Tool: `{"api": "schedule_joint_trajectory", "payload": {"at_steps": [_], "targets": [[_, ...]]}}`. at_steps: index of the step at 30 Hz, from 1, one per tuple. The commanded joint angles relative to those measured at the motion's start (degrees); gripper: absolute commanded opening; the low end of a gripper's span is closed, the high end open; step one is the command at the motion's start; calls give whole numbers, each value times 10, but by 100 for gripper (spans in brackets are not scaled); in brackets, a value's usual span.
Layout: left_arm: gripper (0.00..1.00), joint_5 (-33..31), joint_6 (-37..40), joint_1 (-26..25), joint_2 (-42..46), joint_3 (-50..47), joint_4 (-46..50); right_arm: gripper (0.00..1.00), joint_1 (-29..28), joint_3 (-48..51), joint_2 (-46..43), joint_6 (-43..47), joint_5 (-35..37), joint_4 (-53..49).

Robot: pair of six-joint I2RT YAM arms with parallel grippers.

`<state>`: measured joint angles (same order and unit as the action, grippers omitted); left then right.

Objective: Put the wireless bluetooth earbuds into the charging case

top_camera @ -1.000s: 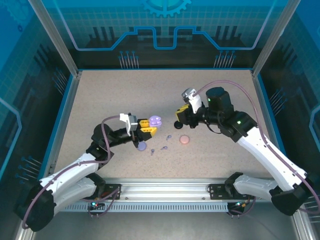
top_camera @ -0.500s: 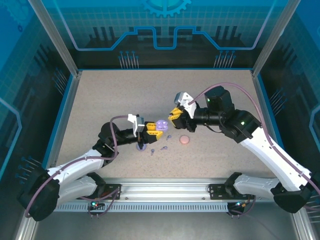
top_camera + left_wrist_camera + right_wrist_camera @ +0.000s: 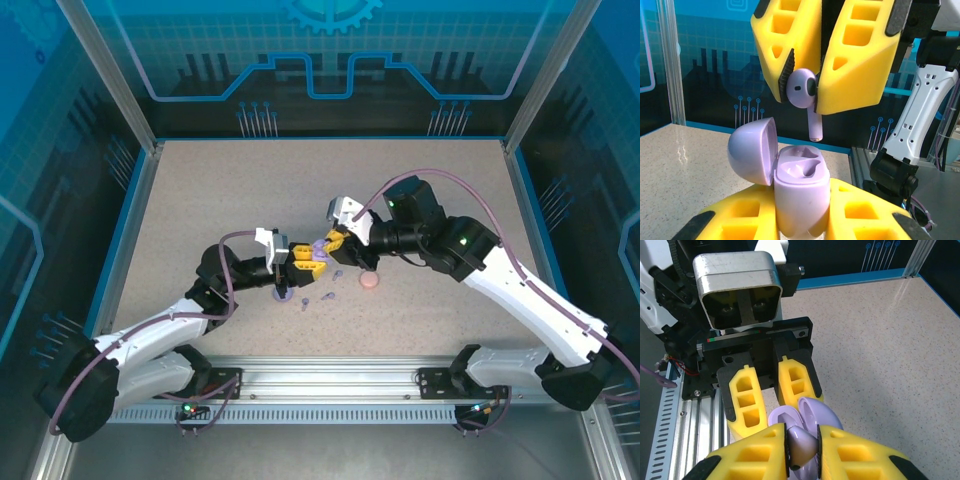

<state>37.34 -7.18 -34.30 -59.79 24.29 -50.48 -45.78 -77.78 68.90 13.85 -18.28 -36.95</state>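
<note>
My left gripper [image 3: 300, 256] [image 3: 802, 205] is shut on a lavender charging case [image 3: 801, 175] [image 3: 316, 251], held upright above the table. Its lid [image 3: 752, 150] is swung open to the left, and both sockets are bare. My right gripper [image 3: 330, 243] [image 3: 817, 92] hangs directly over it, shut on a lavender earbud [image 3: 801, 87] with its stem pointing down just above the case. From the right wrist, the earbud [image 3: 802, 447] sits between my yellow pads, over the case [image 3: 782, 416] and the left gripper [image 3: 771, 395]. Loose lavender earbuds [image 3: 327, 296] lie on the table below.
A round lavender case [image 3: 283, 293] lies under the left gripper, and a pink one [image 3: 369, 281] lies beside the right arm. Three more small earbuds [image 3: 303, 302] [image 3: 338, 272] are scattered between them. The speckled table has blue rails at its edges.
My right gripper has moved left with the earbud and now sits over the open case. The left gripper moved right with the case a second ago, then held still.
</note>
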Motion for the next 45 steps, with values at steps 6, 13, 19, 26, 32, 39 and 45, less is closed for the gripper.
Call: {"api": "schedule_joint_trajectory", "payload": {"at_steps": [6,13,19,26,32,39,45], "targets": [[9,12,2,-4,0,18,-27,21,-20,-25,14,15,23,-6],[9,10,2,-5,0,18,-24,21,-32,-28,25,26,48,-8],[9,8,2,-6,1,18,-24,21,-36,-26,30,27,44,-10],[9,4,3,-5,2,16,-23,21,-37,-22,28,29,30,-18],[10,0,4,-5,1,15,-21,21,-37,-22,29,31,15,-23],[10,-3,3,-6,2,15,-21,23,-39,-18,28,32,20,-26],[10,-2,2,-6,2,15,-21,30,-39,-32,35,21,32,-30]]}}
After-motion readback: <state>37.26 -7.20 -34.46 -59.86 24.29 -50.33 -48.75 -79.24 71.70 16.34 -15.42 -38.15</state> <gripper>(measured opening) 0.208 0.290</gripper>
